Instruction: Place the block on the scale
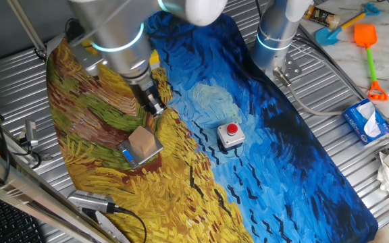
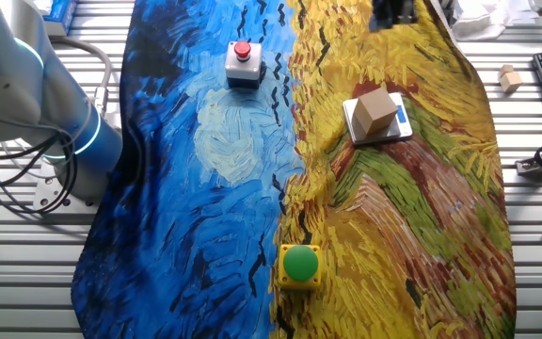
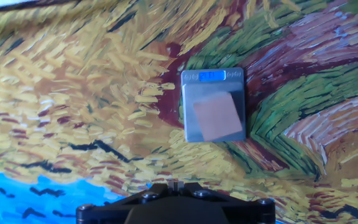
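The light-tan wooden block (image 1: 142, 140) rests on the scale (image 1: 131, 156), a flat grey plate with a blue strip, on the yellow part of the painted cloth. The other fixed view shows the block (image 2: 374, 110) standing on the scale (image 2: 398, 130). In the hand view the block (image 3: 217, 118) lies flat on the plate, toward its lower right, and the scale (image 3: 194, 96) has its blue strip at the top. My gripper (image 1: 157, 108) hangs above and behind the block, apart from it. Its fingers look closed together and hold nothing.
A grey box with a red button (image 1: 230, 134) stands on the blue part of the cloth. A yellow box with a green button (image 2: 299, 266) sits near the cloth's front edge. A second small wooden cube (image 2: 509, 79) lies off the cloth by a keyboard.
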Robot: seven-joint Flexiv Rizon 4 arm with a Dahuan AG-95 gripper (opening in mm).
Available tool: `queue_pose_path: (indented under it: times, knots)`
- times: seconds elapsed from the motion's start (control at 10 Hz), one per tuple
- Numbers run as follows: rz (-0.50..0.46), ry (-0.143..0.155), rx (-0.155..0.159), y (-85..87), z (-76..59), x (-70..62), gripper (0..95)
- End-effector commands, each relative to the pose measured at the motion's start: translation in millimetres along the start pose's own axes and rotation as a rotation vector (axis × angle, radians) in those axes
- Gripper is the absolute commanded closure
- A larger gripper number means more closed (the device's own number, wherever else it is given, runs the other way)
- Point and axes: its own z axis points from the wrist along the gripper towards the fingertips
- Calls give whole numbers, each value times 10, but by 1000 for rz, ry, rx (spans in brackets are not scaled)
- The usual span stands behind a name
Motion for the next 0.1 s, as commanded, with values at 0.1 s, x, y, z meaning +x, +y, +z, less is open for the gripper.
queue_pose_path:
  times: [0.1]
  knots:
    - [0, 9, 1, 8, 14, 30, 950]
